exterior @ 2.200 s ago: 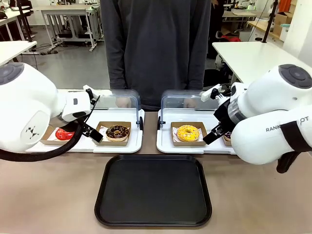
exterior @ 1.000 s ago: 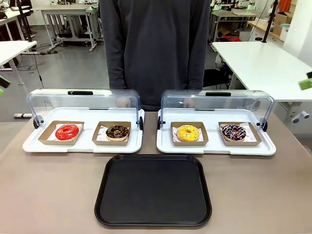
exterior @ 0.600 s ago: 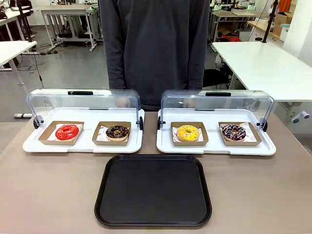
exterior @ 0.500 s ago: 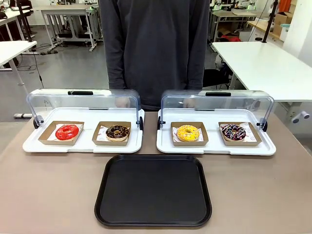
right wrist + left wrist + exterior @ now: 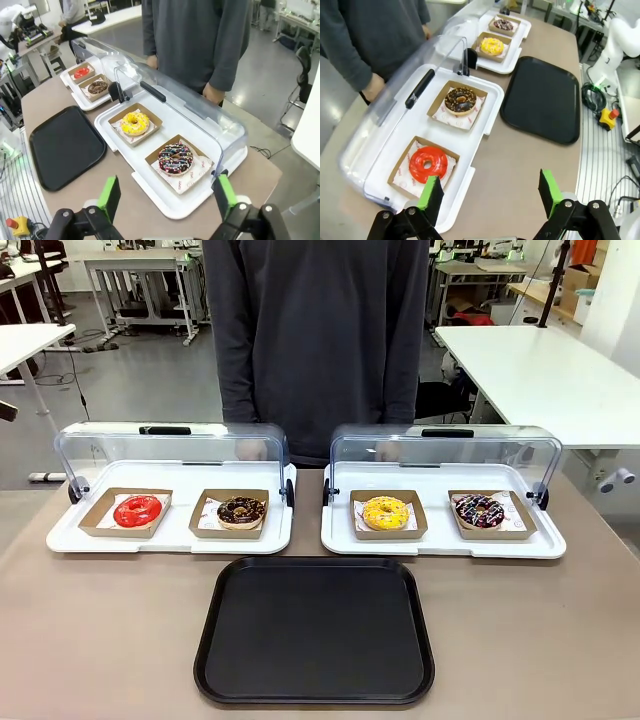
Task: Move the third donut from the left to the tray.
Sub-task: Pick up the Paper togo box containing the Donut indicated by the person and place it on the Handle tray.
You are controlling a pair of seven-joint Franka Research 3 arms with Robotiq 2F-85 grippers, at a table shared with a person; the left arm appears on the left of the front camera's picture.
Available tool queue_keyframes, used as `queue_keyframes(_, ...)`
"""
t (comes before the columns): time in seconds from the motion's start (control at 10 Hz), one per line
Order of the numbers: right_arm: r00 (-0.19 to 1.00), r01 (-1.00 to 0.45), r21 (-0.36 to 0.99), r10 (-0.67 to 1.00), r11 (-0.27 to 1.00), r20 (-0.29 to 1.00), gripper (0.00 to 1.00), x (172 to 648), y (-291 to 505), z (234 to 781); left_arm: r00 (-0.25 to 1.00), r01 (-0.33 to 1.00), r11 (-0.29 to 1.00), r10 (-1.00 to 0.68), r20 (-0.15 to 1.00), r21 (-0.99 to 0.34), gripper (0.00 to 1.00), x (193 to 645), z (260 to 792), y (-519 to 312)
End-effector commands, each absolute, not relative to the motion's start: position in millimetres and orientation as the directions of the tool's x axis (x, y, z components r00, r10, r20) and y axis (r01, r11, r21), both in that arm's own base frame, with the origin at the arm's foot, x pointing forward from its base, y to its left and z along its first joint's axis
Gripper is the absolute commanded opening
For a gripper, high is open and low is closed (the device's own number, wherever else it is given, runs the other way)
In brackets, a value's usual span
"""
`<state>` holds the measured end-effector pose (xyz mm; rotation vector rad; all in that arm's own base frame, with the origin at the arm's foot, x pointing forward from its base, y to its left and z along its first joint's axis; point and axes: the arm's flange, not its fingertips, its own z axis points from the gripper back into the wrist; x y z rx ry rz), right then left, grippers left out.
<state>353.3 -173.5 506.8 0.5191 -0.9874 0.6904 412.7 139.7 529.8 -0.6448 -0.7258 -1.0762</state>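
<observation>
The third donut from the left (image 5: 386, 512) is yellow-glazed and lies in a brown cardboard square on the right white tray; it is also in the left wrist view (image 5: 492, 46) and the right wrist view (image 5: 135, 123). The black tray (image 5: 315, 630) lies flat at the table's near middle (image 5: 545, 97) (image 5: 65, 145). My left gripper (image 5: 490, 192) hangs open high above the table's left end, short of the red donut. My right gripper (image 5: 166, 196) is open too, high above the right end, with nothing between its fingers.
A red donut (image 5: 137, 510) and a chocolate donut (image 5: 241, 510) share the left white tray (image 5: 170, 543); a sprinkled chocolate donut (image 5: 480, 510) sits right of the yellow one. Both clear lids (image 5: 170, 445) stand raised at the back. A person (image 5: 320, 340) stands at the far side.
Both arms, which hung over the white trays two seconds ago, have pulled up and out of the front view. The donuts and the black tray have not moved.
</observation>
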Motion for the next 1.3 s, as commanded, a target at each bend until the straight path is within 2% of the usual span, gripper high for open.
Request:
queue_keyframes(0.0,0.364,-0.735,0.077,0.297,0.674,0.883,1.00,352.8,-175.2,507.2,0.283,0.941,0.319,-0.549,0.786,-0.117,1.00,415.2,529.5,139.0)
queue_keyframes(1.2,0.364,-0.735,0.077,0.297,0.674,0.883,1.00,352.8,-175.2,507.2,0.283,0.941,0.319,-0.549,0.786,-0.117,1.00,415.2,529.5,139.0)
